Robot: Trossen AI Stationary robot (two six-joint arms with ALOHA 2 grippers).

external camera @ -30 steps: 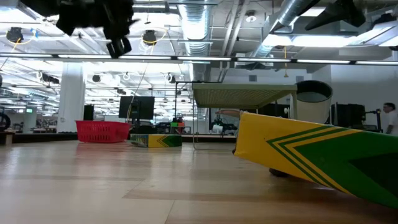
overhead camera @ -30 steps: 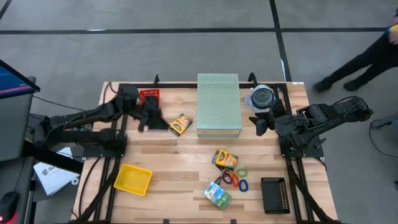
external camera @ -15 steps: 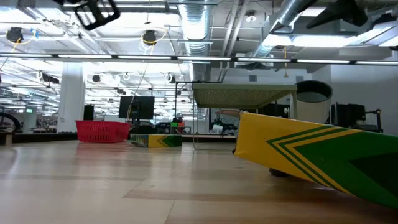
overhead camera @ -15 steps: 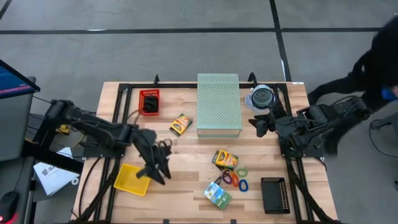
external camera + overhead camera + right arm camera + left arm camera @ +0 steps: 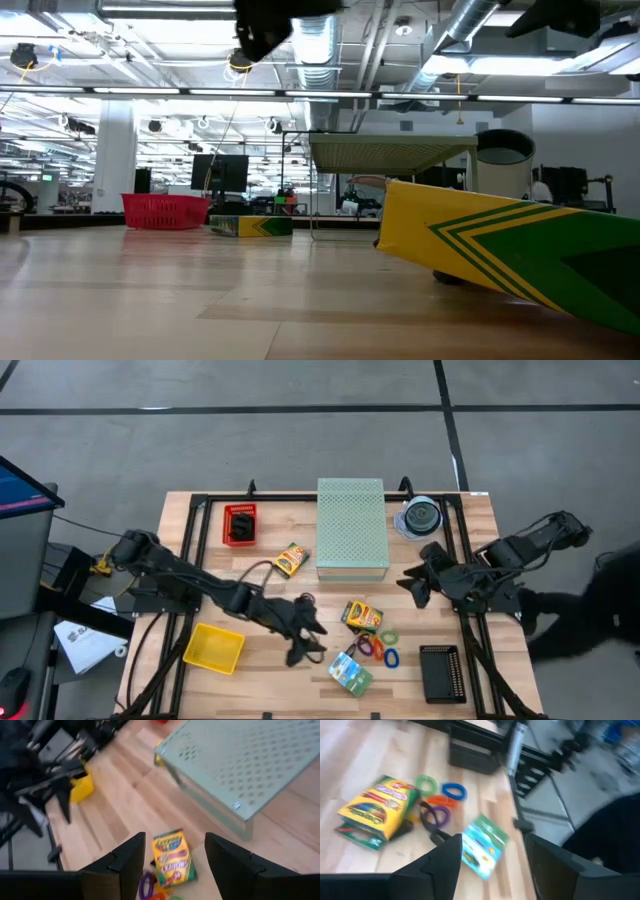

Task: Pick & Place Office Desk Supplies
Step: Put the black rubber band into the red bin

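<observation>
A crayon box [image 5: 362, 616] lies near the table's middle, and a second box [image 5: 290, 560] sits beside the pale green perforated box [image 5: 352, 530]. Coloured loops [image 5: 376, 647] and a green-blue packet [image 5: 350, 673] lie closer to the near edge. My left gripper [image 5: 303, 648] hangs open above the table just left of the packet; its wrist view shows the packet [image 5: 482, 845], the loops [image 5: 440, 800] and the crayon box [image 5: 375, 812] ahead of it. My right gripper [image 5: 411, 586] is open, in the air right of the crayon box [image 5: 172, 856].
A yellow bin [image 5: 213, 648] sits near the left near corner, and a red basket [image 5: 240, 525] at the far left. A black tray [image 5: 440, 672] lies at the right near corner, with a round spindle [image 5: 421, 517] at the far right. A person stands off the table's right side.
My left arm has swept from the far left by the red basket toward the near edge and then right, ending beside the packet and loops. My right gripper has shifted a little toward the near edge. The person at the right has moved toward the near side.
</observation>
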